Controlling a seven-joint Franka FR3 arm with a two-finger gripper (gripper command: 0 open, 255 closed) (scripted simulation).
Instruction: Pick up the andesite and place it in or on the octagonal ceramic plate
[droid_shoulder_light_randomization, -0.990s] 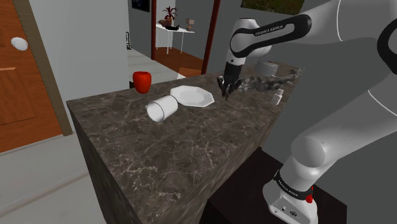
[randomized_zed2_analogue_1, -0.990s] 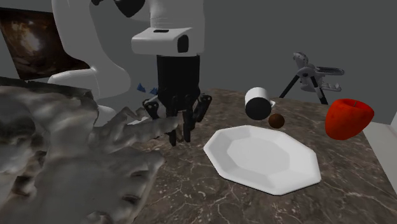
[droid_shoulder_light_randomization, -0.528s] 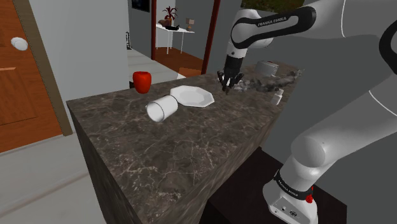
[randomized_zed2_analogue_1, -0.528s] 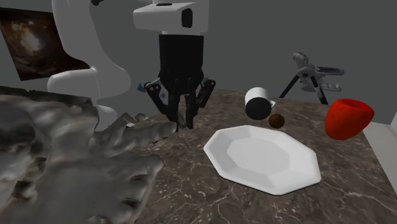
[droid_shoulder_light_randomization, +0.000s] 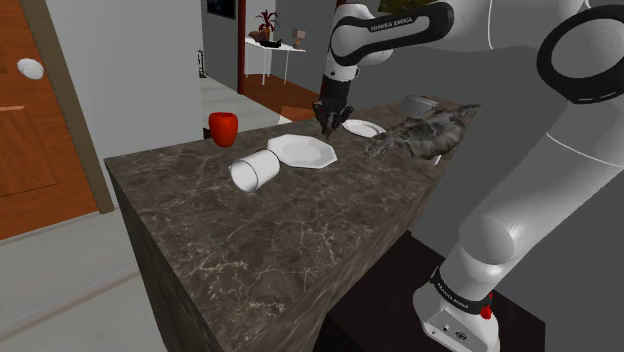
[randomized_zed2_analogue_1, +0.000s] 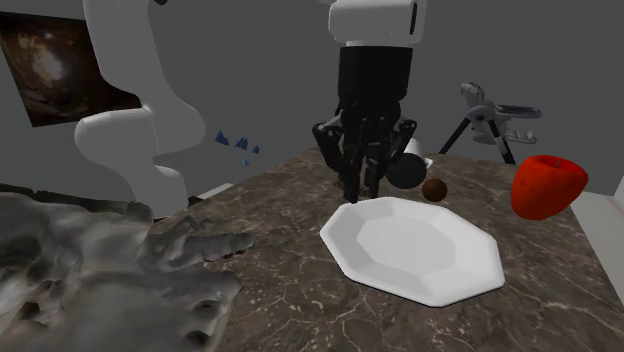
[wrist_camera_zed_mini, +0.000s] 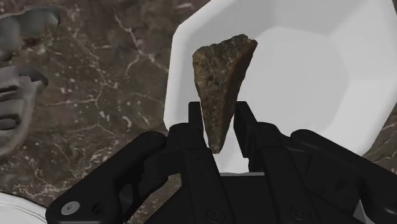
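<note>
The gripper (wrist_camera_zed_mini: 219, 112) is pinching the rock (wrist_camera_zed_mini: 222, 70) between its two black fingers, with the rock's narrow end showing between them. The wide end is sticking out past the fingertips, over the rim of the plate (wrist_camera_zed_mini: 305, 70). Whether the rock is touching the plate is not showing.

In the second exterior view the gripper (randomized_zed2_analogue_1: 365, 185) is hanging at the plate's (randomized_zed2_analogue_1: 420, 245) far rim, and the rock is too dark to pick out between the fingers. It is also hiding part of the white cup (randomized_zed2_analogue_1: 405, 170) lying on its side behind it. A small brown ball (randomized_zed2_analogue_1: 434, 189) is sitting beside the cup, and a red fruit (randomized_zed2_analogue_1: 545, 185) is standing further along.

A rough grey lump (randomized_zed2_analogue_1: 100, 270) is running off that view's left edge.

The rock is a brown, grainy wedge with a speckled face. The plate is plain white, smooth and eight-sided, with a flat middle. The counter (droid_shoulder_light_randomization: 270, 240) is showing dark stone with pale veins.
</note>
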